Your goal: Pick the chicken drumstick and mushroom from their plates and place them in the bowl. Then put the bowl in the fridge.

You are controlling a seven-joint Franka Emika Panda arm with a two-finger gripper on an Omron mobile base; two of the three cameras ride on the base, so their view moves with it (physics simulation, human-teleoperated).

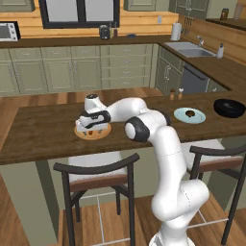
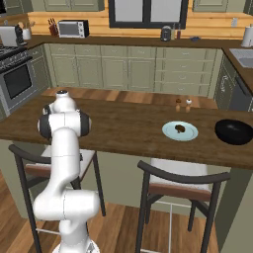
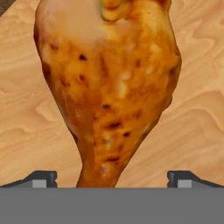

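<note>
Hand view: pincer (image 3: 112, 179) wide open, holding nothing, straddling the drumstick (image 3: 109, 87) on the wooden plate (image 3: 197, 131); thin end at 6 o'clock. Drop squarely, then close.

Arm (image 1: 158, 144) rises from base at lower right of left base view, bends at dark elbow joint, forearm reaches left & low; wrist turned down, hand pointing straight down; gripper (image 1: 91, 129) sits low under hand; in hand view both fingertips (image 3: 41, 178) stand far apart at bottom corners, jaws spread wide, nothing pinched btwn them; in right base view arm stands upright at left.
</note>
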